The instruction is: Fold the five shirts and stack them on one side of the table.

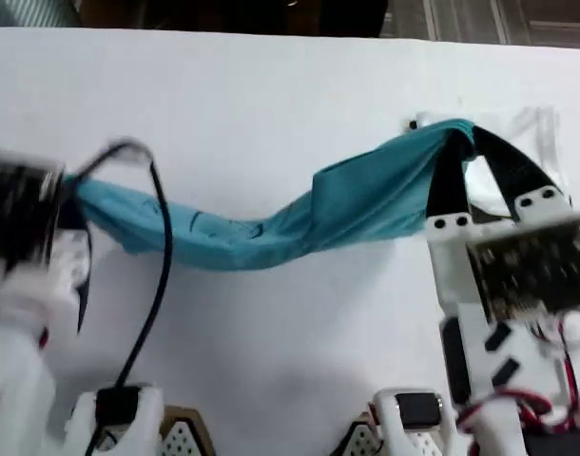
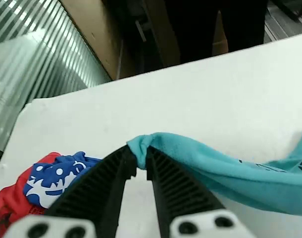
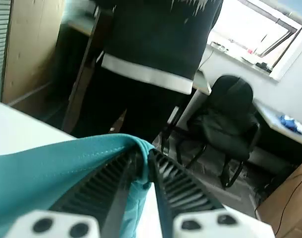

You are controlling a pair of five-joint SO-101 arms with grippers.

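Over the surface [image 1: 271, 95], the teal shirt [image 1: 271, 223] hangs stretched between the arms, left jaws and right jaws each closed on one end. Each pinches only a small bunch; a strong pull apart may slip one end free, dropping the shirt crumpled.

The stretched shirt [image 1: 299, 214] spans the worktop [image 1: 271, 104] from left to right. Its left end is clamped in the left gripper [image 2: 141, 158], nearer the front. Its right end is pinched in the right gripper [image 1: 459, 142], farther back, so the cloth runs on a slant and sags in the middle. A crumpled shirt [image 2: 47, 186] lies on the worktop just beside the left gripper. A cable [image 1: 162, 256] crosses in front of the stretched shirt's left part and drops to an arm base [image 1: 128, 418] at the near edge.
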